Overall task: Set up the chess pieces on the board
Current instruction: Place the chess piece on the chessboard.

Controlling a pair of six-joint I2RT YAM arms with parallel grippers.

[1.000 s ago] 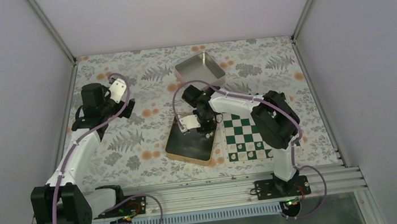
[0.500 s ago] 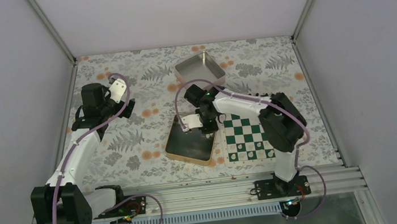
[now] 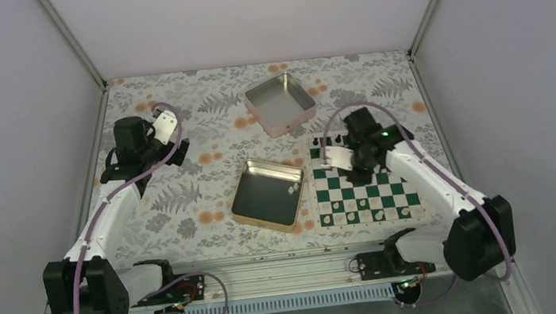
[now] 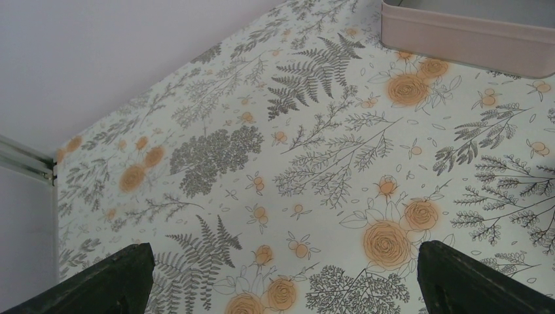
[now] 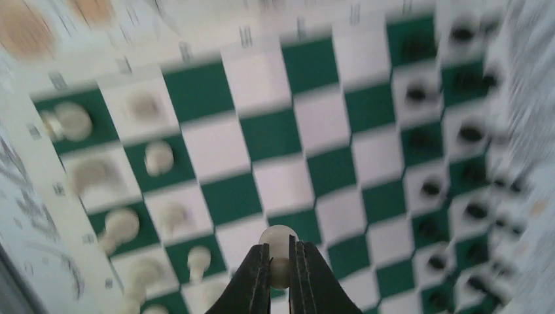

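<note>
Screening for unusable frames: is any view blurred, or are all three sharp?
Right wrist: motion blur smears the whole chessboard; only the right tool and the white chess piece it pinches are crisp. Left wrist: sharp floral tablecloth. Top external: sharp, evenly lit.

White arms (image 3: 102,218), black joints (image 3: 130,135) and hands (image 5: 280,261), purple cables (image 3: 350,107).

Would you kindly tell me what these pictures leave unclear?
- Right wrist view: the fingers hide part of the chess piece the right end effector pinches over the board.
- Top external view: pieces in the tin are too small to count.
- Left wrist view: left fingers cut off by the bottom edge.
</note>
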